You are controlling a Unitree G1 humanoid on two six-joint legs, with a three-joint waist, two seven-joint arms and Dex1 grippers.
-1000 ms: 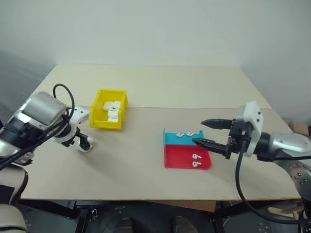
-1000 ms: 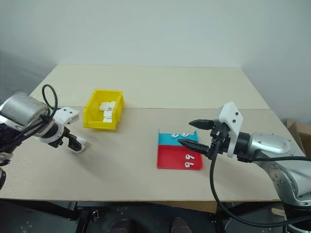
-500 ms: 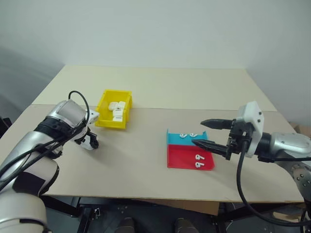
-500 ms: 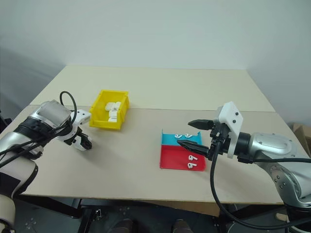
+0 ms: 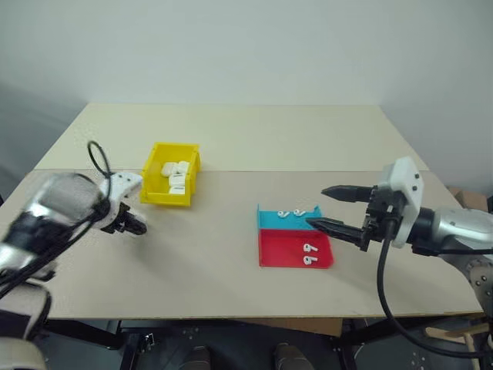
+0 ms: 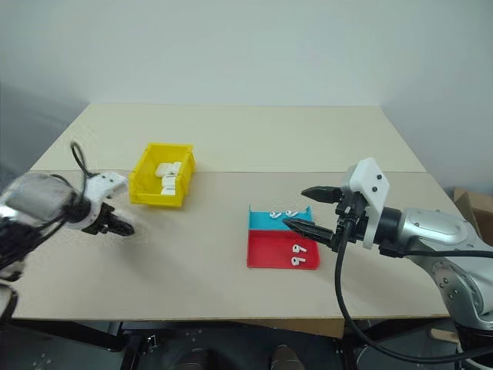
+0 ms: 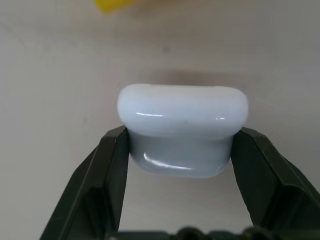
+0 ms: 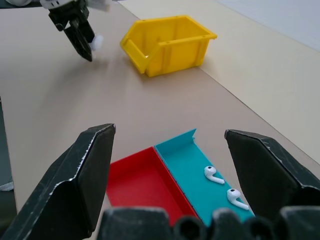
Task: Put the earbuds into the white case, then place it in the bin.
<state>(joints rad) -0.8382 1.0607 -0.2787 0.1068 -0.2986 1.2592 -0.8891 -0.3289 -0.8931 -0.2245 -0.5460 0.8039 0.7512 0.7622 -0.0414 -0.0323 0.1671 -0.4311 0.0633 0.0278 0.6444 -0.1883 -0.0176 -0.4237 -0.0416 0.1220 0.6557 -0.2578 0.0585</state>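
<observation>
Fingers of the left gripper pinch a white case near the bin, apparently lifted; right gripper gapes over the tray with earbuds.

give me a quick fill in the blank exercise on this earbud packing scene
1. The left gripper is shut on a white ____.
2. The bin holding more white cases is coloured ____.
3. The tray is half red and half ____.
4. The right gripper hovers over the tray with its jaws ____.

Missing words: case; yellow; blue; open
</observation>
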